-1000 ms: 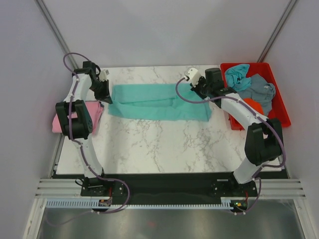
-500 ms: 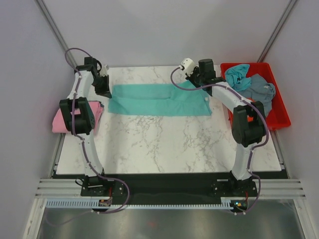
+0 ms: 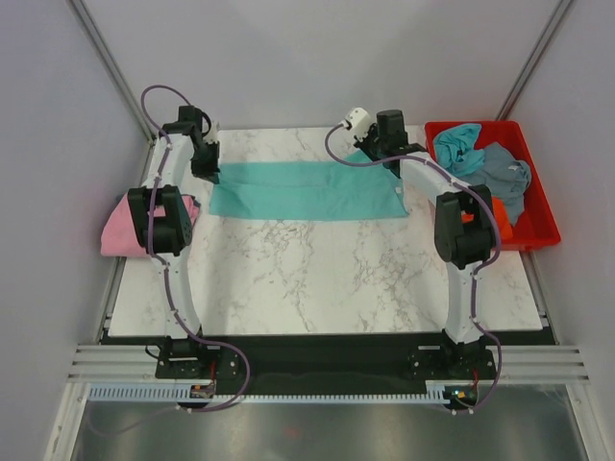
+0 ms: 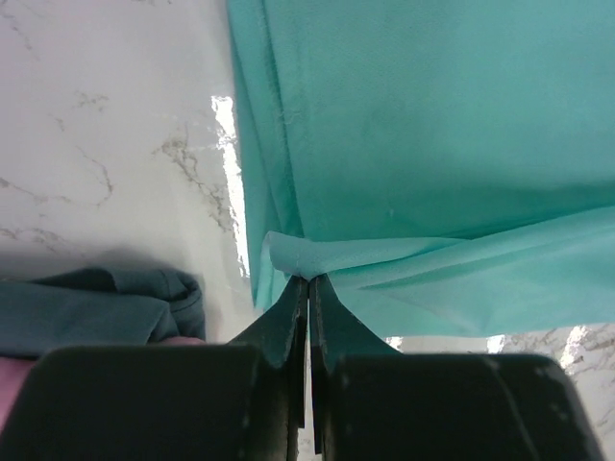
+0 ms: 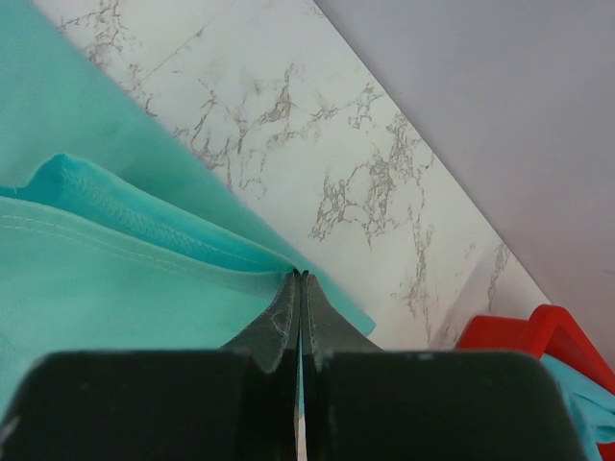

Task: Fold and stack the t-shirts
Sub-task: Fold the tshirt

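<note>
A teal-green t-shirt [image 3: 303, 190] lies folded into a long band across the far part of the marble table. My left gripper [image 3: 209, 168] is shut on the shirt's left edge [image 4: 307, 257]. My right gripper [image 3: 381, 157] is shut on the shirt's far right edge [image 5: 240, 259]. A folded pink t-shirt [image 3: 123, 223] lies at the table's left edge, with a grey-blue cloth [image 4: 106, 303] on it in the left wrist view. A light blue t-shirt [image 3: 459, 144], a grey-blue t-shirt [image 3: 505, 177] and an orange t-shirt [image 3: 506, 216] lie in the red tray [image 3: 541, 206].
The red tray stands at the table's right edge, close to my right arm; its corner shows in the right wrist view [image 5: 538, 331]. Grey walls close in the back and sides. The marble table [image 3: 317, 269] stretches toward the arm bases.
Both grippers moved toward the far edge of the table, pulling the teal-green shirt's edge over. The shirt is now a flatter, narrower band lying farther back.
</note>
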You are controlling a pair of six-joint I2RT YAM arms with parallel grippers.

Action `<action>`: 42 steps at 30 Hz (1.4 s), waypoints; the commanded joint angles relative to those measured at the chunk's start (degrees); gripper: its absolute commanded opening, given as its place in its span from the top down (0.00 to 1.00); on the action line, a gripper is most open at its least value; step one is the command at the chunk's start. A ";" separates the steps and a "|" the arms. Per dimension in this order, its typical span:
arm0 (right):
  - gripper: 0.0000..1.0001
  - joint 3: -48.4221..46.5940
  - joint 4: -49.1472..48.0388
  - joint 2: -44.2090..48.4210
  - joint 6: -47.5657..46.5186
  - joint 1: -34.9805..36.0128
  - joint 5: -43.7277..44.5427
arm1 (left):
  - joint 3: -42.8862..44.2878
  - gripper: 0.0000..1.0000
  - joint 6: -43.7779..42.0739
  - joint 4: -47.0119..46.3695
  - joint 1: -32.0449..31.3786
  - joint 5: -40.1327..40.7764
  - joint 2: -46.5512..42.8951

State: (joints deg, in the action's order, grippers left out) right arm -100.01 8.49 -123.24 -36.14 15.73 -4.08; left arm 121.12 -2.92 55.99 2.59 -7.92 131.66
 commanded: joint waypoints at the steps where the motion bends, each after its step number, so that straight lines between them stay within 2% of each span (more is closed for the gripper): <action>1: 1.00 -2.74 -2.95 -1.56 0.98 -0.17 1.17 | 2.45 0.98 1.42 -2.11 -0.22 6.07 1.32; 3: 1.00 -2.74 -3.74 -2.26 1.51 0.01 1.88 | 2.45 0.97 1.77 -2.46 -1.00 7.74 1.76; 4: 1.00 -2.56 -4.35 -2.44 1.69 0.01 2.23 | 2.45 0.93 1.86 -2.64 -1.36 7.75 1.85; 5: 1.00 -2.39 -4.97 -2.53 2.21 0.09 3.71 | 2.37 0.85 1.86 -2.72 -1.71 9.31 1.94; 6: 0.92 -2.13 -5.76 -2.62 2.39 0.09 5.12 | 2.37 0.60 1.95 -2.99 -1.89 11.42 1.94; 8: 0.74 -1.68 -7.08 -2.27 3.18 0.36 7.75 | 2.80 0.37 1.69 -3.34 -3.89 12.66 1.42; 9: 0.60 -1.68 -7.26 -1.31 3.53 0.36 8.64 | 3.07 0.22 0.90 -3.60 -4.52 13.10 0.63; 10: 0.54 -1.33 -7.87 -0.69 4.06 0.27 9.43 | 3.59 0.14 -0.15 -3.60 -5.48 12.93 0.01; 13: 0.48 -0.46 -7.96 2.47 6.25 0.18 10.76 | 3.51 0.04 -0.86 -3.52 -7.42 10.29 -2.45; 18: 0.42 1.92 -5.52 8.54 13.36 0.09 11.55 | -0.53 0.04 0.19 -3.60 -8.92 11.26 -5.97; 20: 0.40 3.23 -2.27 10.38 21.17 0.01 9.45 | -3.60 0.05 0.28 -3.43 -8.92 11.61 -7.55; 24: 0.40 7.01 7.13 10.74 33.48 -0.61 0.68 | -8.35 0.09 0.90 -3.17 -8.57 8.29 -9.84; 25: 0.40 9.63 7.41 10.65 35.94 -1.04 -3.53 | -9.57 0.09 0.81 -3.16 -8.57 7.67 -9.93; 29: 0.40 14.13 7.50 8.90 42.97 -2.54 -11.53 | -11.26 0.11 0.02 -3.08 -8.57 4.67 -8.52; 33: 0.40 16.16 6.45 7.05 47.30 -4.38 -16.22 | -9.95 0.12 -0.25 -2.90 -8.57 4.14 -4.05; 42: 0.39 15.55 6.63 1.61 51.07 -7.46 -16.84 | -8.79 0.13 -0.07 -2.11 -8.57 7.74 1.14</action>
State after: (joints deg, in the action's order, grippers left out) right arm -83.31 16.03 -119.70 11.40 9.30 -18.96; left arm 110.56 -2.31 53.52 -5.87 -1.63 131.79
